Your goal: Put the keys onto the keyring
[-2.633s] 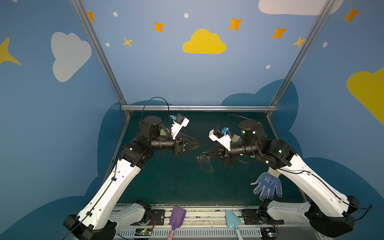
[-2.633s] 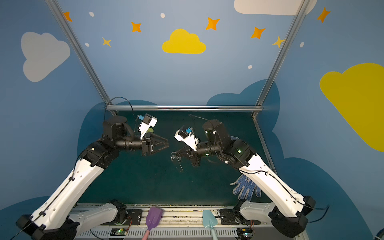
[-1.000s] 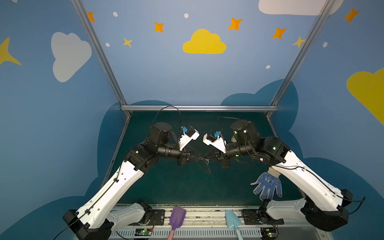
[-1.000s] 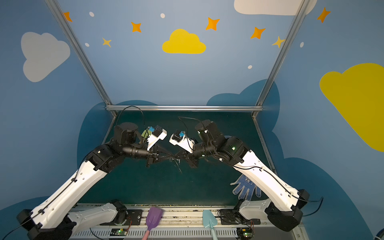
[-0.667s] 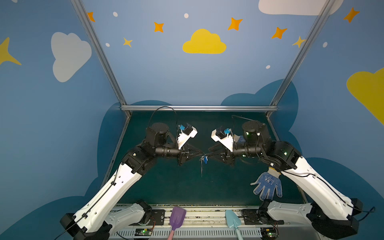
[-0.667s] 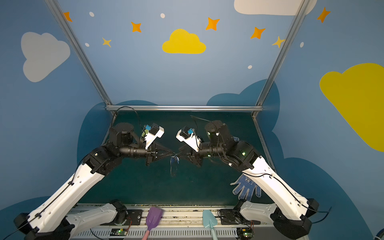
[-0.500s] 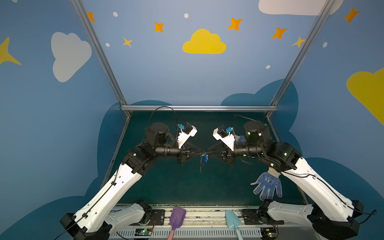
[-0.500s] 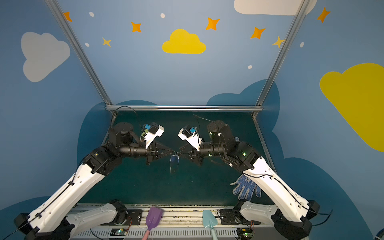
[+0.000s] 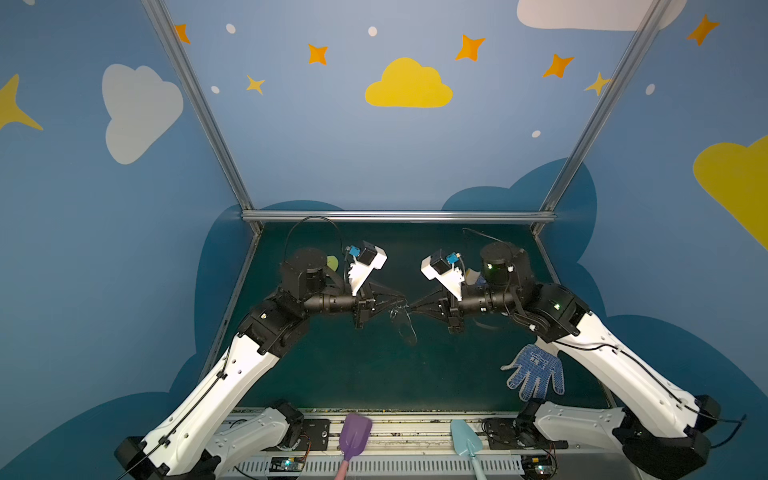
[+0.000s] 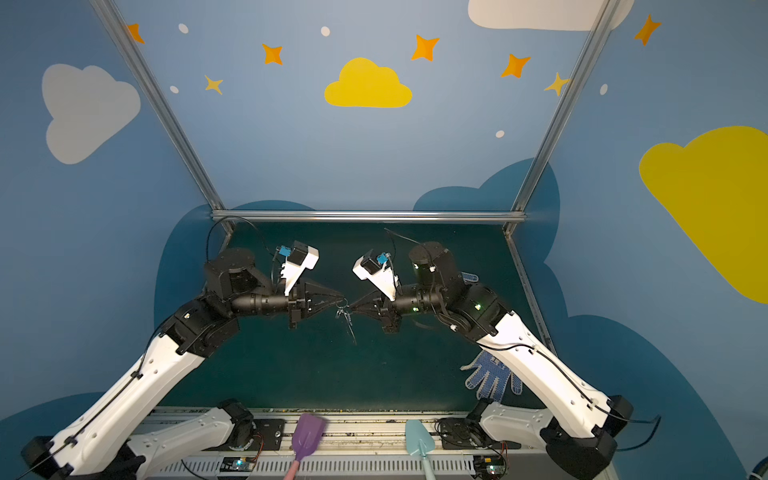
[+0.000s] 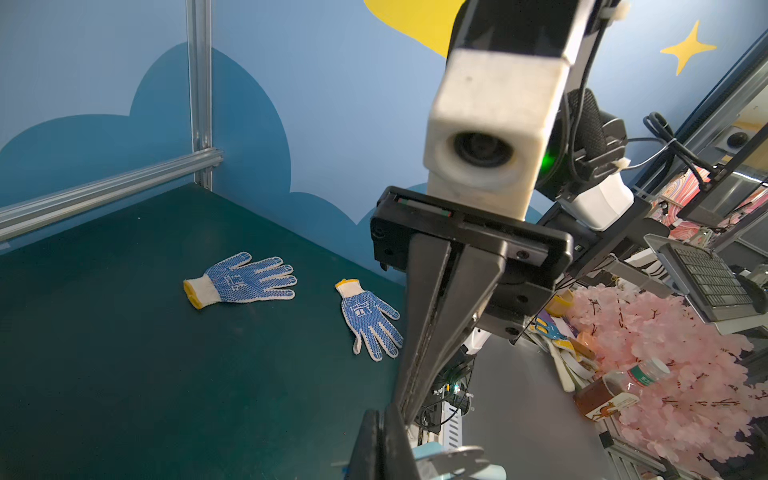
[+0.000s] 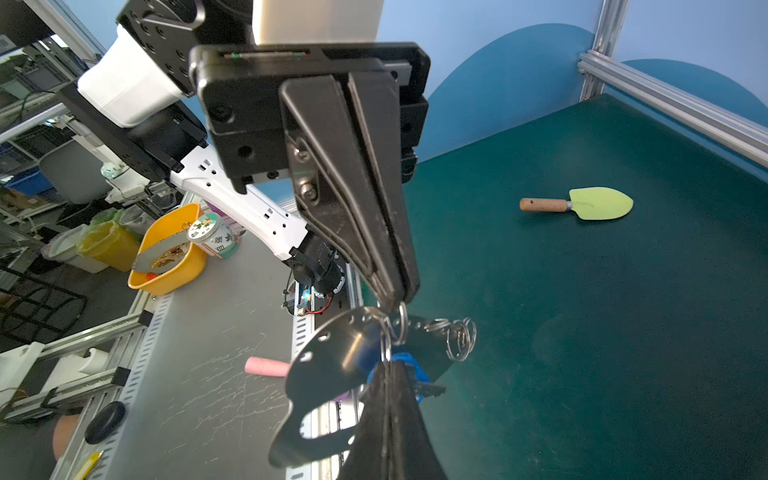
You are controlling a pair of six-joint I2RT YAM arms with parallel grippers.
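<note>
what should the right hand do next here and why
Probably draw the right hand back a touch to test whether the keys hang from the keyring: both hands are shut, tips nearly meeting, the left hand pinching a ring at its edge; linkage unclear.

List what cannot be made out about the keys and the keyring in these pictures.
Keys: in the right wrist view the right end effector covers part of them, so their number is unknown.
Keyring: in the left wrist view the bottom edge cuts it off.
Rings: too small in both top views.
Which ring the left end effector pinches: the shut tips meet and hide it.
</note>
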